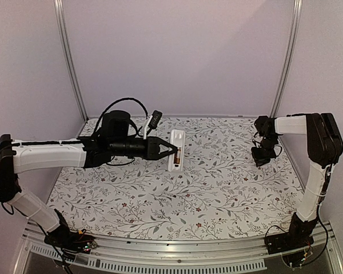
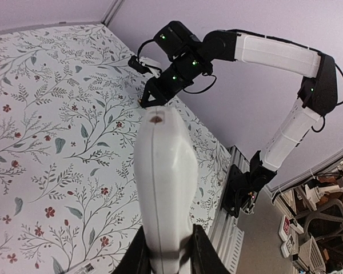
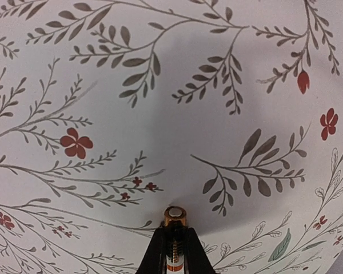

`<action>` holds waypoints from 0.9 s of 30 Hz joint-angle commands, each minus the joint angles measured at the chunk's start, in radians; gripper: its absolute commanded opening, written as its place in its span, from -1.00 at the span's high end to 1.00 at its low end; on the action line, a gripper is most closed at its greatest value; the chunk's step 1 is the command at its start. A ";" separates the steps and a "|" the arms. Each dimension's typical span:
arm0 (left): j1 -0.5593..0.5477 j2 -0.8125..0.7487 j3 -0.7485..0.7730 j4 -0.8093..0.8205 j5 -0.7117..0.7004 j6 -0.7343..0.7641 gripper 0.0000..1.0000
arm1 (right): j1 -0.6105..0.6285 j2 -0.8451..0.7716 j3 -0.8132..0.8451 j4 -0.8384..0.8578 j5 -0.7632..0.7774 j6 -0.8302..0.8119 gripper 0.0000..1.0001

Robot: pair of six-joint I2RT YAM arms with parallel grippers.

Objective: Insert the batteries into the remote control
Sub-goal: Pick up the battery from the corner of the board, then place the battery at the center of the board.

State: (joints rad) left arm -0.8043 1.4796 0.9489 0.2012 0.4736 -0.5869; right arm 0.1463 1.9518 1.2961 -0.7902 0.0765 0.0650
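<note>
The white remote control is held well above the flowered cloth at the middle of the table, my left gripper shut on its side. In the left wrist view the remote rises between the two black fingers. A dark reddish-gold battery lies in its recess. At the right side of the table my right gripper points down at the cloth. It is shut on a second battery, whose gold end sticks out past my right gripper's fingertips, close to the cloth.
A flowered cloth covers the table. Metal frame posts stand at the back corners and a slotted rail runs along the near edge. A black cable loop arches over the left wrist.
</note>
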 commanded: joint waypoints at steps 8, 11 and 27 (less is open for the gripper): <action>0.022 -0.059 -0.035 0.006 -0.042 0.023 0.99 | 0.285 -0.097 -0.040 0.014 -0.065 0.037 0.94; 0.034 -0.076 -0.051 0.006 -0.057 0.009 0.99 | 0.378 -0.129 -0.039 0.020 -0.132 0.028 0.94; 0.244 -0.287 -0.219 -0.058 -0.172 -0.158 0.97 | 0.843 -0.192 0.013 0.058 -0.289 -0.296 0.81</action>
State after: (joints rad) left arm -0.6147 1.2449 0.7609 0.1871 0.3450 -0.6987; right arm 0.8898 1.7424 1.2678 -0.7258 -0.1955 -0.1028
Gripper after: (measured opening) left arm 0.197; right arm 0.093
